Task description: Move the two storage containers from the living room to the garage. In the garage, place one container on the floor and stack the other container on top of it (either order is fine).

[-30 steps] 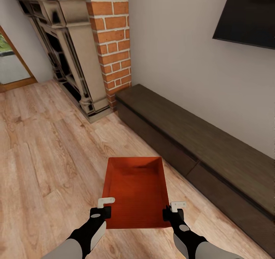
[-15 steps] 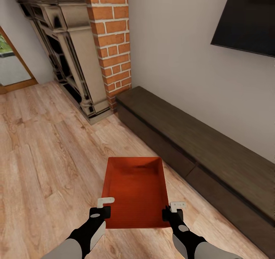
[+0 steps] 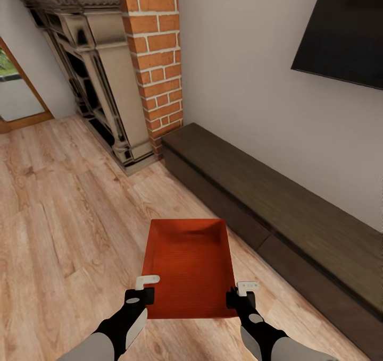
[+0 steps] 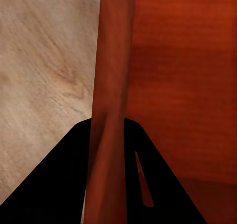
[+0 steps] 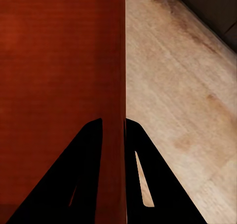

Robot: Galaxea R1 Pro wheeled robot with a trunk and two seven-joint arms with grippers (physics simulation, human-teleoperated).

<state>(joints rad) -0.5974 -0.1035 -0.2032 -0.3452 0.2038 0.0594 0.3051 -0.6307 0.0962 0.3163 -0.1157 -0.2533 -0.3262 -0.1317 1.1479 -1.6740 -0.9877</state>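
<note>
Both end effectors (image 3: pixel 144 289) (image 3: pixel 242 293) clamp storage container (image 3: pixel 189 265) walls, above plank floor (image 3: pixel 64 217)

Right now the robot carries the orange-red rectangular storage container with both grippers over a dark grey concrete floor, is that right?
Not quite: the floor is light wood plank floor, not concrete, as the head view shows. The left gripper and right gripper do each clamp a side wall of the orange-red rectangular storage container.

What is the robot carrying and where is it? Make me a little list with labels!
room: living room with light wood floor
carried thing: one orange-red storage container, open top, nothing inside
left gripper: shut on the container's left wall
right gripper: shut on the container's right wall
ahead: brick column beside a stone fireplace
to the right: long dark low cabinet under a black screen
</note>
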